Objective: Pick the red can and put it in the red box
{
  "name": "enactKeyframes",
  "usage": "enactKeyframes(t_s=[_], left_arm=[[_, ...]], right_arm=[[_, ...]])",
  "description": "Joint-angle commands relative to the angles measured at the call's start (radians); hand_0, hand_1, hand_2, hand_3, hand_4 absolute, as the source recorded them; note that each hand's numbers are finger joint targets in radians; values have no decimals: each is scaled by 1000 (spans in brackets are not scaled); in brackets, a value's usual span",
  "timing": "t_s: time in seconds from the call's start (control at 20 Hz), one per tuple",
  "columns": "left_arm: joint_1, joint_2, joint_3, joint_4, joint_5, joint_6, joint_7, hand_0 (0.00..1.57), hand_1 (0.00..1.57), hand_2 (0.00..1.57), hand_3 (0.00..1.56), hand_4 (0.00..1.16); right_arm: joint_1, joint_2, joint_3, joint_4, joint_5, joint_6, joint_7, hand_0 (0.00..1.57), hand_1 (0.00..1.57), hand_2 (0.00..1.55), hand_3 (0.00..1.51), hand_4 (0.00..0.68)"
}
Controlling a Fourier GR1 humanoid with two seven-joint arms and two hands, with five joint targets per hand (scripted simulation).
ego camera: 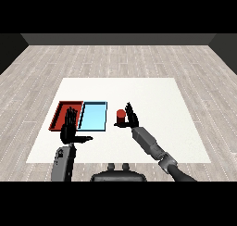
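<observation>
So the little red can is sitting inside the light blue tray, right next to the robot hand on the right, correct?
Not quite. The head view shows the red can standing on the white table, outside and to the right of the light blue tray. The rest holds: it is right beside the right robot hand, whose fingers are still open beside it.

Bare room, white table [152,88], grey plank floor [115,58]

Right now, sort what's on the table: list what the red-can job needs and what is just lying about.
Needed for the job:
- red can
- red tray
- right hand, open beside the can

Just lying about:
- light blue tray
- left hand, open, holding nothing
</observation>
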Motion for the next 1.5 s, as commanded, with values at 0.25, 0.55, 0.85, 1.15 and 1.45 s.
enactKeyframes(t_s=[0.25, 0.55, 0.85, 1.15, 1.45], left_arm=[[-19, -4, 9, 18, 11, 0, -17, 0, 0, 0, 0, 0], [46, -25, -14, -29, -5, 9, -29, 0, 0, 0, 0, 0], [-45, 7, 15, 27, 8, 3, -1, 0, 0, 0, 0, 0], [-22, 18, 25, -34, 55, -14, 46, 0, 0, 0, 0, 0], [25, -6, -5, -54, -7, 26, 10, 0, 0, 0, 0, 0]], right_arm=[[-22, 1, 58, -52, -57, -48, 48, 0, 0, 0, 0, 0], [-62, 1, 138, 53, -139, -40, -22, 0, 0, 0, 0, 0], [-128, 1, 147, 82, -199, -54, 25, 0, 0, 0, 0, 0], [-150, 1, 176, 164, -249, -40, 17, 0, 0, 0, 0, 0], [-129, 1, 305, 66, -274, -305, 56, 1525, 1525, 1476, 1430, 573]])
